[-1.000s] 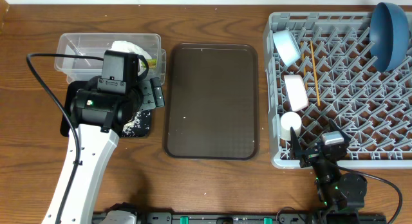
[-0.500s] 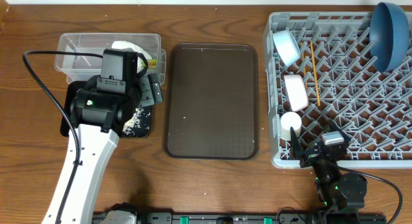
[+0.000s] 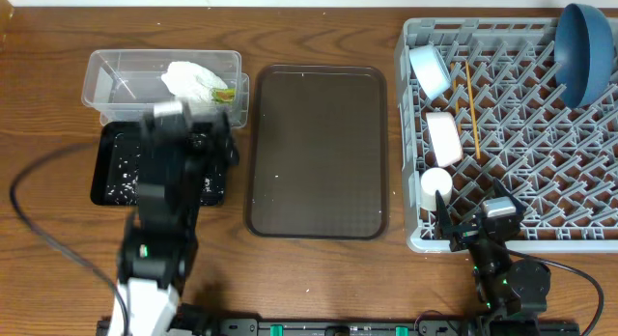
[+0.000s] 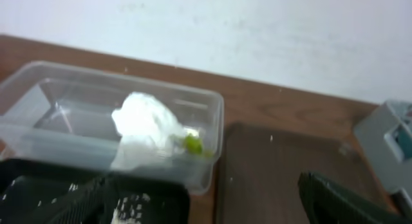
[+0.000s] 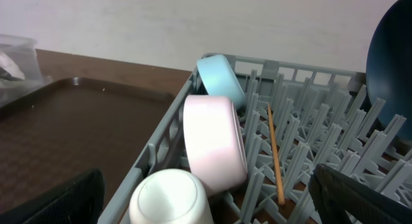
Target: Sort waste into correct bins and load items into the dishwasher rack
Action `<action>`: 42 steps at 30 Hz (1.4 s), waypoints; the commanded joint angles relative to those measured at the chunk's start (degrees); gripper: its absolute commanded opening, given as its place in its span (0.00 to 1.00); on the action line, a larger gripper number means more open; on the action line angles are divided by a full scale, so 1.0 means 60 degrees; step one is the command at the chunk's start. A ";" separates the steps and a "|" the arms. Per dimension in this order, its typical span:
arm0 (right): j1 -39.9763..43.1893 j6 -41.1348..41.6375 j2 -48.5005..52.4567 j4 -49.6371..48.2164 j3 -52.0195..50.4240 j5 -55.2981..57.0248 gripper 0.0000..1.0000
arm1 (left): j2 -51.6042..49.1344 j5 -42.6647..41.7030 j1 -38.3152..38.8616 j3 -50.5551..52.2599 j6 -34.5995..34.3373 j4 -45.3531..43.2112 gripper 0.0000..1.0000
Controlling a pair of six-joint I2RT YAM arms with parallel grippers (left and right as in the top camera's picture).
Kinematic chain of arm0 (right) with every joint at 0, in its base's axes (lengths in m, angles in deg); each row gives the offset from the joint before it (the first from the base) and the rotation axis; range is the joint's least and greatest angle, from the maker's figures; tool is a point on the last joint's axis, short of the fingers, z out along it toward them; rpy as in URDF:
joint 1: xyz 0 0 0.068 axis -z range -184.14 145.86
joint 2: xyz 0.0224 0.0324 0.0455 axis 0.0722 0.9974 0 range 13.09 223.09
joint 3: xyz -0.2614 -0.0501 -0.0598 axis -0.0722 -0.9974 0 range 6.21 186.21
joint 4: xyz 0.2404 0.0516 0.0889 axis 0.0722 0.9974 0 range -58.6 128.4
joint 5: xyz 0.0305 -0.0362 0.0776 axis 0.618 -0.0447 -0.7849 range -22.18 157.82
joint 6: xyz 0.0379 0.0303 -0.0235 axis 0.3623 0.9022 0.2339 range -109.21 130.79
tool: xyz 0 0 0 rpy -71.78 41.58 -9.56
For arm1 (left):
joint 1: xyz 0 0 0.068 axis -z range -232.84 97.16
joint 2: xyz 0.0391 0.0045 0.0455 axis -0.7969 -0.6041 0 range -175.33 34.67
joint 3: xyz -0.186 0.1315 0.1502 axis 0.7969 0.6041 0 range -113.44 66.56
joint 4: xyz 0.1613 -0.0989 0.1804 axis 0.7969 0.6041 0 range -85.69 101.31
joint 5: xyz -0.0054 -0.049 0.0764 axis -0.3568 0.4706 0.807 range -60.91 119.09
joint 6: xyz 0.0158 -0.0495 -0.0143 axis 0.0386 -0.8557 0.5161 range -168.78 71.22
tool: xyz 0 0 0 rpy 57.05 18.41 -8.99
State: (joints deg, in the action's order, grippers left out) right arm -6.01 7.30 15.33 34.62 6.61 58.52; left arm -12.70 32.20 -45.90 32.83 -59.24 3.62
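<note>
The clear tub (image 3: pixel 106 85) holds the crumpled white napkin (image 3: pixel 193 80) and the yellow-green wrapper (image 3: pixel 224 93); both also show in the left wrist view, the napkin (image 4: pixel 145 130) and the wrapper (image 4: pixel 193 144). The black tray (image 3: pixel 108 172) holds rice scraps (image 3: pixel 198 189). My left gripper (image 3: pixel 214 141) is open and empty, blurred, over the black tray's right end. The grey rack (image 3: pixel 512 241) holds the dark blue dish (image 3: pixel 584 51), light blue bowl (image 3: pixel 430 70), white bowl (image 3: pixel 444 138), white cup (image 3: pixel 436 184) and chopsticks (image 3: pixel 471 109). My right gripper (image 3: pixel 473 230) is open and empty at the rack's front edge.
The dark brown serving tray (image 3: pixel 317 151) lies between the bins and the rack, with a few crumbs on it. It also shows in the right wrist view (image 5: pixel 71 121), left of the rack wall (image 5: pixel 161 143).
My left arm has turned and risen a little, uncovering more of the tub and the black tray. The right arm and the rack's contents have not moved.
</note>
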 commanded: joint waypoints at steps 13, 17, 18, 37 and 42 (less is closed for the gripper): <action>-0.0095 0.0113 -0.0076 0.0036 -0.0015 -0.0095 0.99 | 0.6142 -0.0423 -0.0692 0.4681 0.0306 -0.0514 0.92; -0.0095 0.0113 -0.0076 0.0036 -0.0015 -0.0095 0.99 | 0.6972 -0.0419 -0.0692 0.5264 0.0310 -0.0514 0.92; -0.0095 0.0109 -0.0076 0.0036 -0.0015 -0.0095 0.99 | 0.7133 -0.0419 -0.0692 0.5384 0.0310 -0.0514 0.92; -0.0095 0.0109 -0.0076 0.0036 -0.0015 -0.0095 0.99 | 0.7876 -0.0688 -0.0721 0.5584 0.0233 0.0790 0.92; -0.0095 0.0109 -0.0076 0.0036 -0.0015 -0.0098 0.99 | 0.7858 -0.0663 -0.0725 0.5584 0.0233 0.0790 0.92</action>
State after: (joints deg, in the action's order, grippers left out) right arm -6.01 7.30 15.31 34.60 6.61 58.39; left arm 33.98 27.92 -49.85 65.40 -57.95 5.98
